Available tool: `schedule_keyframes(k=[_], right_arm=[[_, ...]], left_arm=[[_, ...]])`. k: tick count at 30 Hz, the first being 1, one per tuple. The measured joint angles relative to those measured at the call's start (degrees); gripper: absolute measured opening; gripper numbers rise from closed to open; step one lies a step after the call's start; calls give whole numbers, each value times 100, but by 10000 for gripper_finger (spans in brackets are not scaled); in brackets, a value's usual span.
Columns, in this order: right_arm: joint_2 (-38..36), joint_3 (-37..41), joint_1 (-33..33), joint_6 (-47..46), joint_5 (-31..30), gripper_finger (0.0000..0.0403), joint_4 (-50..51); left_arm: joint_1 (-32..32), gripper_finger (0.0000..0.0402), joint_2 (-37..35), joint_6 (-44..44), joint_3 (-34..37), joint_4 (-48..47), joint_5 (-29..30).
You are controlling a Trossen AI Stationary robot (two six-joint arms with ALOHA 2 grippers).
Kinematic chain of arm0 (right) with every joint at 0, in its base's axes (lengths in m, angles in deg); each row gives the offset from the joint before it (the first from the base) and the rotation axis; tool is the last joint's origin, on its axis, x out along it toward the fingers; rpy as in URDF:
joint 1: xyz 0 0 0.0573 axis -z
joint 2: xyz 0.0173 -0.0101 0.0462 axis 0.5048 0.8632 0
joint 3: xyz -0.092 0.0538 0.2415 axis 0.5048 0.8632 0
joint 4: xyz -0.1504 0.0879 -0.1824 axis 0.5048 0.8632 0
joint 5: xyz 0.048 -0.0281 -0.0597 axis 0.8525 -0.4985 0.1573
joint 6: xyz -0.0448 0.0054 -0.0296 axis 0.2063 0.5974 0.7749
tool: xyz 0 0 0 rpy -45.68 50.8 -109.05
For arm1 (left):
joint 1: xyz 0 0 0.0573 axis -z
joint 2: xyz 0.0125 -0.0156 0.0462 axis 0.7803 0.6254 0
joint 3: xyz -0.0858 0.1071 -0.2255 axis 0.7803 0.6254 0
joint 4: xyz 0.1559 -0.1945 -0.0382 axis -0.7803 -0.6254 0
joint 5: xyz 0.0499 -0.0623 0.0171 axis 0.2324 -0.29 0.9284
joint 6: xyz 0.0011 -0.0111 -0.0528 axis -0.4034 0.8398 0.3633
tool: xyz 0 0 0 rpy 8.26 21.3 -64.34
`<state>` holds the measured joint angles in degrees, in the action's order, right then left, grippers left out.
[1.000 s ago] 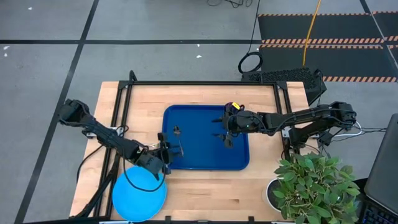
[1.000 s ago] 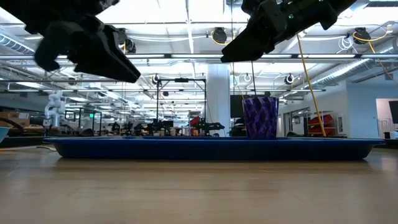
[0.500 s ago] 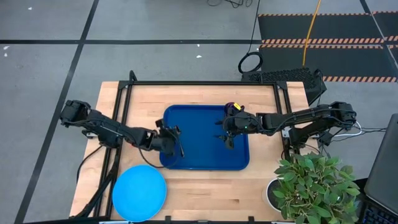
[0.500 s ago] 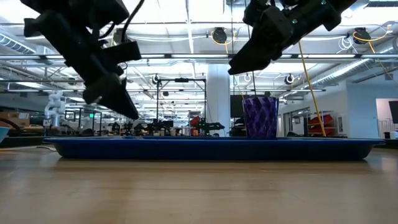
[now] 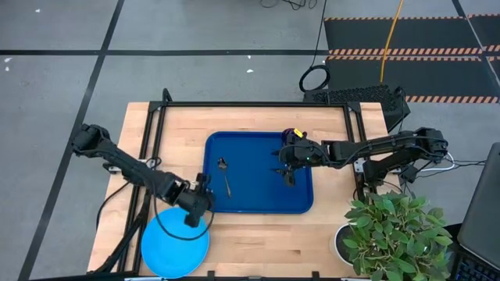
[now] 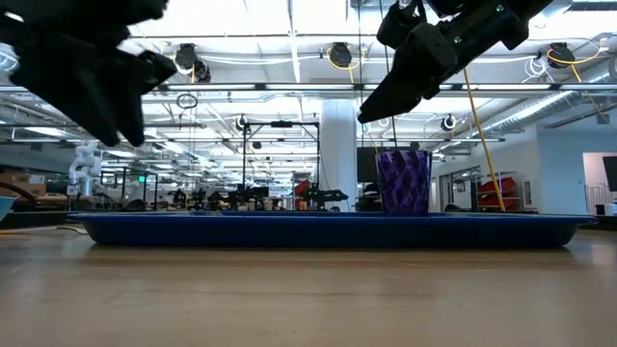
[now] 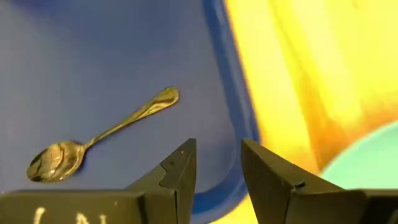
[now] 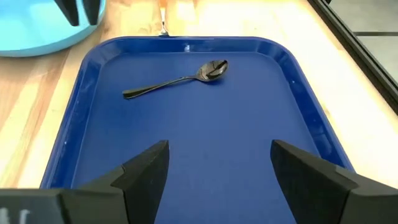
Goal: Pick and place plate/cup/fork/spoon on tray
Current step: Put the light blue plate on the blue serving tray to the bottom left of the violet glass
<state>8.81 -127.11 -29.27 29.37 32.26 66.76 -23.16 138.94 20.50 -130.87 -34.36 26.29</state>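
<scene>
The spoon (image 5: 224, 176) lies in the tray (image 5: 258, 204) (cup (image 6: 403, 181) too), plate (image 5: 168, 251) outside its corner.

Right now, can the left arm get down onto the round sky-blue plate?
Probably yes: the left end effector hovers empty and open by the round sky-blue plate, whose top is bare, off the dark-blue rectangular tray.

The wooden table (image 5: 258, 234) carries the tray (image 5: 258, 204), the plate (image 5: 168, 251), and seemingly a potted plant (image 5: 391, 234).
</scene>
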Motion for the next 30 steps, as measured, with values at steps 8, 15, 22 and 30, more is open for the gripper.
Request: schedule_keyframes(k=[8,15,22,30], right_arm=[[-169,4,12,136,6,272,-158],[-420,0,15,287,-11,272,-264],[-520,0,15,299,-15,272,-328],[-512,0,12,278,-13,272,-304]], left_arm=[[434,129,153,85,7,-512,-878],[508,129,370,5,0,-520,-1095],[490,129,831,-78,2,-932,-1693],[448,129,966,-219,9,-942,-1391]])
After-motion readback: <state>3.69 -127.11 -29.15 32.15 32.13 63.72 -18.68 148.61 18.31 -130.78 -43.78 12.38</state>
